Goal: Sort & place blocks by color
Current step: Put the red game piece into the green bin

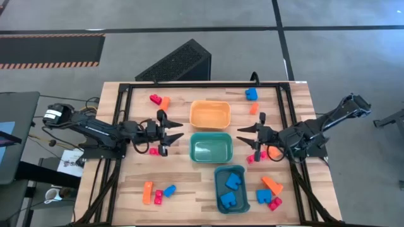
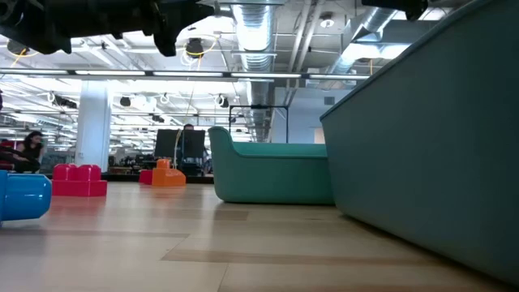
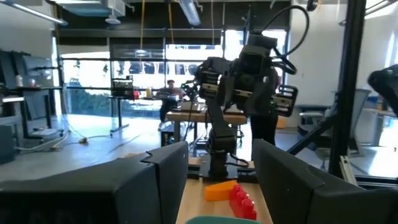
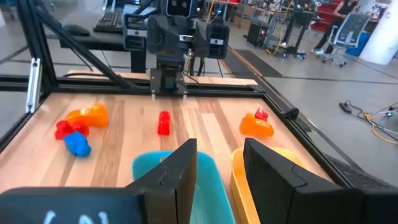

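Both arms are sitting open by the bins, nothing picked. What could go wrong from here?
1. The left gripper and right gripper point at each other across the teal bin; if both reach in together, they could collide.
2. The orange block, blue block and red block lie packed together, so grabbing one may drag a neighbour.

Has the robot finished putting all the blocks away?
Not yet. Two blue blocks already lie in the blue bin. The orange bin and teal bin look empty. Both the left gripper and right gripper are open, holding nothing. Loose blocks still sit around the table.
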Robot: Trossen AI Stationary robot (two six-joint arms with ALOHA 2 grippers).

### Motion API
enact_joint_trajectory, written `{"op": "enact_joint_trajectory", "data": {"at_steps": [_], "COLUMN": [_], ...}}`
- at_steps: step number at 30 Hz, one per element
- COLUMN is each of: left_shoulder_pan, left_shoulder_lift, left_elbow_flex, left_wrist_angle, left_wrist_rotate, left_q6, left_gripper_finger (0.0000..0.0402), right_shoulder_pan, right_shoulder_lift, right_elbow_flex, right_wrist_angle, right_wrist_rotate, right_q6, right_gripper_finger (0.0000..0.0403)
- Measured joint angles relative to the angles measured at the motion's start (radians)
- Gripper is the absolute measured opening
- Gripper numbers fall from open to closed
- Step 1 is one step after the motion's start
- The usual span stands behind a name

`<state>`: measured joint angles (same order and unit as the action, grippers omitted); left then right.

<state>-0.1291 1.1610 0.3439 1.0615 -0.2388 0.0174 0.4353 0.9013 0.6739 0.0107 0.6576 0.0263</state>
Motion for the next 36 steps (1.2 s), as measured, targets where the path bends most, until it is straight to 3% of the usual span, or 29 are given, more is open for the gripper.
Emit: {"op": "enact_joint_trajectory", "data": {"at_steps": [15, 24, 29, 33, 36], "left_shoulder_pan": [0.000, 0.000, 0.000, 0.000, 0.000], "left_shoulder_lift": [0.001, 0.002, 0.002, 0.002, 0.002], "left_elbow_flex": [0.000, 0.000, 0.000, 0.000, 0.000], "left_wrist_angle": [-0.001, -0.003, -0.003, -0.003, -0.003], "left_wrist_rotate": [-0.021, -0.022, -0.023, -0.023, -0.023], "left_q6": [-0.014, -0.022, -0.030, -0.040, -0.041], "left_gripper_finger": [0.0171, 0.0171, 0.0171, 0.0171, 0.0171], "right_shoulder_pan": [0.003, -0.013, 0.000, -0.003, -0.014], "right_shoulder_lift": [0.011, 0.001, 0.002, 0.018, 0.036], "right_elbow_flex": [0.002, 0.197, 0.224, 0.225, 0.225], "right_wrist_angle": [-0.024, -0.477, -0.580, -0.676, -0.765], "right_wrist_rotate": [-0.010, -0.085, -0.114, -0.123, -0.199], "right_q6": [0.004, 0.182, 0.162, 0.271, 0.354], "right_gripper_finger": [0.0154, 0.0161, 0.0205, 0.0260, 0.0294]}}
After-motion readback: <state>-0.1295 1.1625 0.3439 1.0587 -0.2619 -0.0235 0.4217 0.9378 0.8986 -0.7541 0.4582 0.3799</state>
